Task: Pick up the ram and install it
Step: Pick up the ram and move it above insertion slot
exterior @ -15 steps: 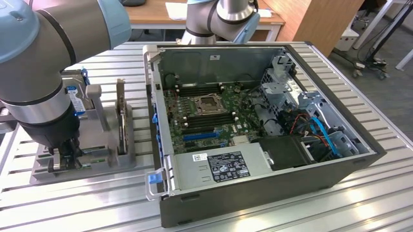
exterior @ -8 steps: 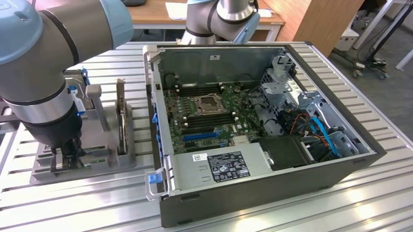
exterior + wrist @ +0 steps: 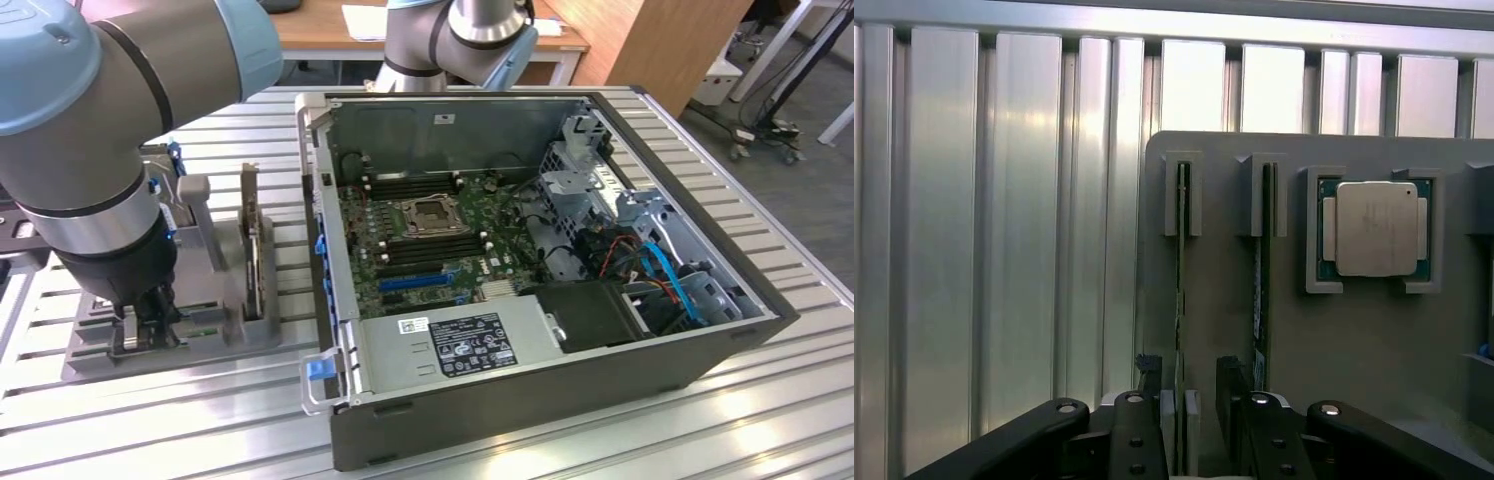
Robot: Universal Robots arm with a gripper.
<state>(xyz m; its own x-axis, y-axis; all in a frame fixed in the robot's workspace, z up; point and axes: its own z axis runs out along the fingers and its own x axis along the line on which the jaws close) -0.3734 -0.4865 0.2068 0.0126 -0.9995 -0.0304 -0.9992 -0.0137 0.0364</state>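
Grey holder (image 3: pixel 227 338) sits on the slatted metal table (image 3: pixel 200 420) at the exterior view's left, w/ the arm (image 3: pixel 94 150) reaching down over it. Gripper (image 3: pixel 147 328) is low over the holder's near-left part.

Wrist view: gripper (image 3: pixel 1192 388) has its jaws apart and straddles the ram (image 3: pixel 1181 250), one finger (image 3: pixel 1139 440) on each side. The ram stands on edge in a holder (image 3: pixel 1354 350) slot. It isn't clamped; a gap shows btwn the stick and the other finger (image 3: pixel 1239 420). Can't tell if the first finger touches it. A 2nd stick (image 3: pixel 1262 250) stands parallel in the next slot, just beside and outside the jaws. CPU (image 3: pixel 1376 228) lies flat in a pocket past that.

Going right in the exterior view:
- Dark card (image 3: pixel 250 240) stands upright on the holder's right side, near the case wall.
- Open PC case (image 3: pixel 534 385) lies on its side on the table.
- Inside it is the mobo (image 3: pixel 400 240), w/ a socket (image 3: pixel 434 213) approx mid-board and long dark slots on both sides of it.
- PSU (image 3: pixel 454 345) w/ a white-black label is at the near edge.
- Blue cables (image 3: pixel 667 275) run along the case's right side.
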